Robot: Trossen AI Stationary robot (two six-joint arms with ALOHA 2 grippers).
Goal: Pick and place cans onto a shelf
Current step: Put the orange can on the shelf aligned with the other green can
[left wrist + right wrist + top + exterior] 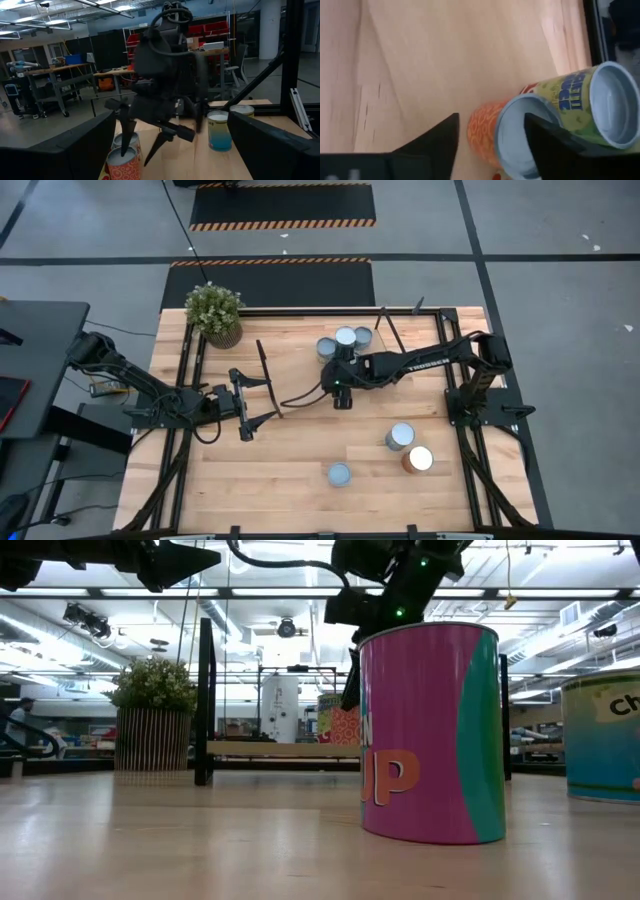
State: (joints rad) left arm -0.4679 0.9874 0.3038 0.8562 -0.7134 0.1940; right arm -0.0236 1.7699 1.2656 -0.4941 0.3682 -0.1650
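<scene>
The shelf [300, 345] is a light-wood board between thin black end frames at the middle of the table's far side [270, 748]. Several cans stand on it in a cluster [347, 340]. My right gripper [490, 145] hangs open over an orange can [482, 132] with a pale top [122, 162]. One finger stands over the top, the other outside the orange wall. A green-yellow can [585, 102] stands right beside it. Three more cans stand on the tabletop [400, 436], [418, 459], [339, 474]. My left gripper [245, 408] waits open at the table's left. My right gripper slants down onto the orange can from above, one finger [547, 140] across the can's pale top, the other [437, 142] beside its wall. I cannot tell whether either finger touches the can, which stands upright on the shelf.
A potted green plant [214, 313] stands at the far left corner. In the low view a pink-and-teal can [430, 730] fills the foreground, with a blue can [605, 735] to its right. Bare wood lies along the near left of the table [250, 480].
</scene>
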